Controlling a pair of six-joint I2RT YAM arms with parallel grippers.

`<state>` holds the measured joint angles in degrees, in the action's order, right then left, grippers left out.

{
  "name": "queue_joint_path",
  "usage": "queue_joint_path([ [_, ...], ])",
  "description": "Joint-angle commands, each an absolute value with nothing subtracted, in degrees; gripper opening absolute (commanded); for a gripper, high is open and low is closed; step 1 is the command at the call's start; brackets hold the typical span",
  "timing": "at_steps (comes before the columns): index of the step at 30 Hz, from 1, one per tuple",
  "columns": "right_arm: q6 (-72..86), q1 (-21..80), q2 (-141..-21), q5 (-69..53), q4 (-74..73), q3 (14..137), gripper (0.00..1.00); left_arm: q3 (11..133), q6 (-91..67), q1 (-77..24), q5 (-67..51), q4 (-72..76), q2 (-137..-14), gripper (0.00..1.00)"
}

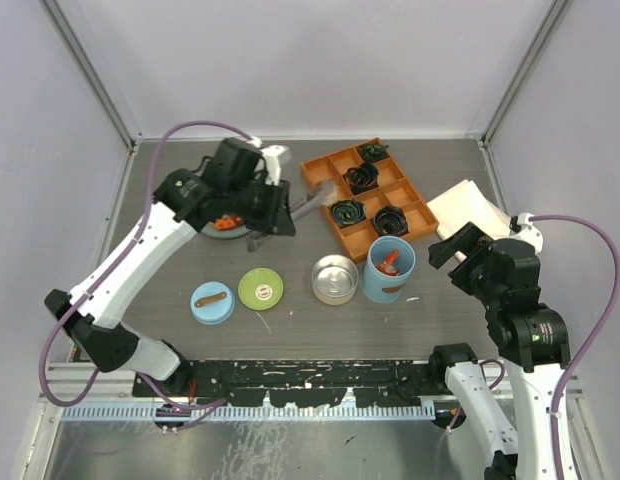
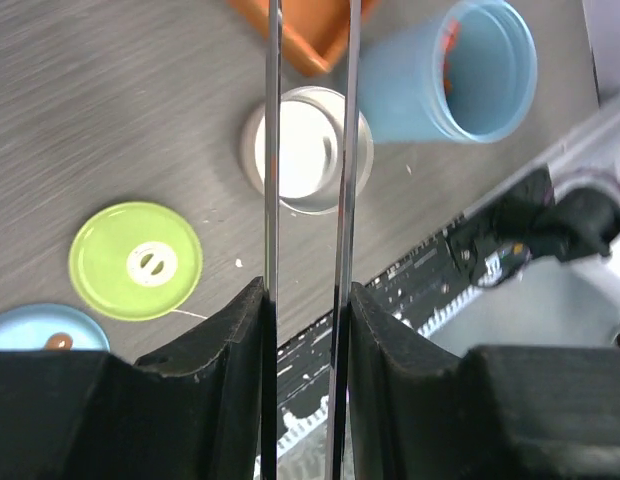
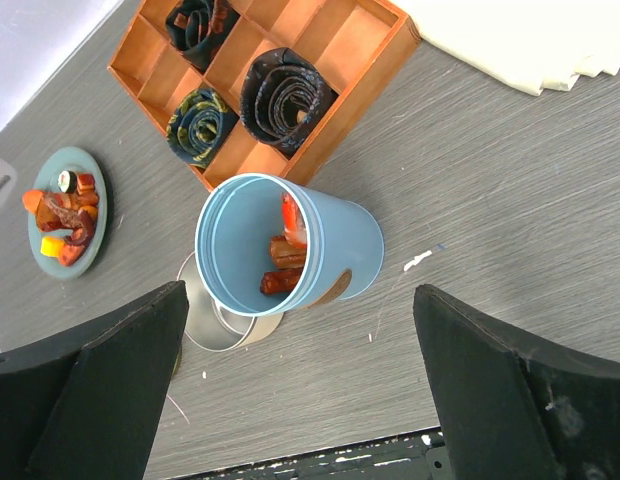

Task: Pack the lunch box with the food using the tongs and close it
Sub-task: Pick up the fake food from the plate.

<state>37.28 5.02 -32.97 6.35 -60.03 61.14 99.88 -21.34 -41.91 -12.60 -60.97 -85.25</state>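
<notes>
My left gripper is shut on the slim grey tongs, one finger pressing each arm; the arms stand slightly apart, with nothing seen between them. It is moving fast, right of the teal plate holding the food. The light-blue cylinder stands uncovered with red and brown pieces inside. Beside it sits the empty steel tin. The green lid and blue lid lie flat on the table. My right gripper is open, right of the cylinder.
An orange compartment tray of black coils sits at the back, just beyond the tongs' tips. White folded sheets lie at the back right. Grey walls enclose the table.
</notes>
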Motion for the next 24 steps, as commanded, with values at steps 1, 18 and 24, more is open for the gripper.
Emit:
queue_joint_path([
  [1,37.5,4.8,-33.1,6.0,-57.4,61.5,1.0,92.0,-29.8,-32.1,-13.3,-53.7,-79.9,0.34],
  [18,37.7,4.8,-33.7,5.7,-57.2,61.8,1.0,83.3,-30.1,-11.4,-6.7,-57.8,-78.6,0.34],
  [24,37.7,4.8,-33.7,5.9,-57.2,61.7,1.0,82.4,-28.3,-8.1,-2.6,-58.0,-80.2,0.34],
])
